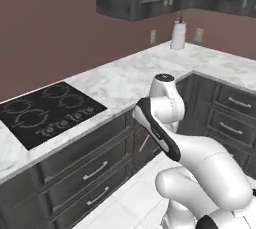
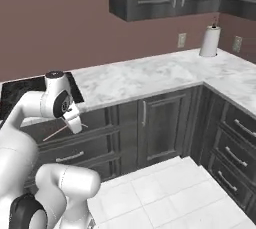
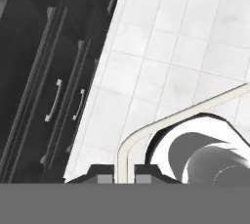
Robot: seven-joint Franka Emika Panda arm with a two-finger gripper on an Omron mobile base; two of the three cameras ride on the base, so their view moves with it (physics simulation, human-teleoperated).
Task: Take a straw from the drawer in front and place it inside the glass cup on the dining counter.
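My gripper (image 2: 75,122) hangs in front of the dark cabinets, just under the counter edge, pointing down at the floor. A thin pink-red straw (image 2: 52,135) runs through it at a slant, one end sticking out low to the left; it also shows as a short pale line (image 1: 144,144) beside my forearm. In the hand view the fingertips (image 3: 103,178) stand close together. The dark grey drawers (image 1: 95,170) below the cooktop are all pushed in. The glass cup and the dining counter are out of view.
A black cooktop (image 1: 47,110) sits in the marble worktop (image 2: 135,80), which turns a corner at the right. A paper towel roll (image 2: 210,41) stands near the wall. More drawers (image 2: 235,158) line the right side. White tile floor (image 2: 150,193) lies open below.
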